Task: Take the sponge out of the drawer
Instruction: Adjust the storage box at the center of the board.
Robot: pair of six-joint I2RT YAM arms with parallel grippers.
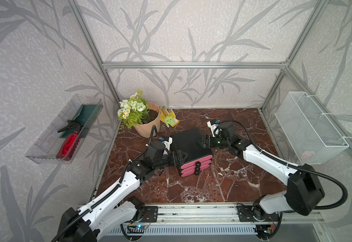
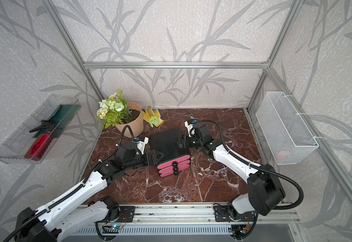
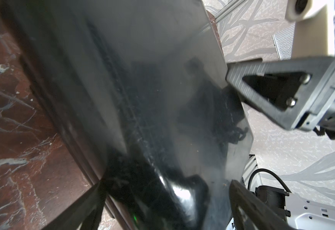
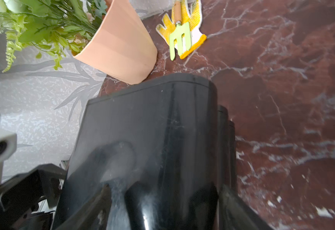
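Placement: a small black plastic drawer cabinet [image 1: 188,142] stands mid-table on the red-brown marble tabletop [image 1: 223,184]. It has three pink drawer fronts [image 1: 195,165], each with a black knob. All three fronts sit closed against the body.

Task item: the sponge shows in no view, so its position cannot be confirmed.

Grippers: the left gripper [image 1: 182,156] is at the cabinet's left side near the pink fronts. Its fingers [image 3: 248,203] are spread wide astride the black body; whether they press it cannot be told. The right gripper [image 1: 200,143] is at the cabinet's right upper edge, toward the rear. Its fingers [image 4: 240,205] are likewise spread with the body between them; clamping cannot be told.

Surroundings: a peach ribbed flowerpot [image 4: 120,49] stands behind the cabinet. Beside it lies a yellow-and-white work glove [image 4: 195,22] with a green hand fork [image 4: 180,38] on top. A white wire-mesh basket [image 1: 309,125] hangs on the right wall.
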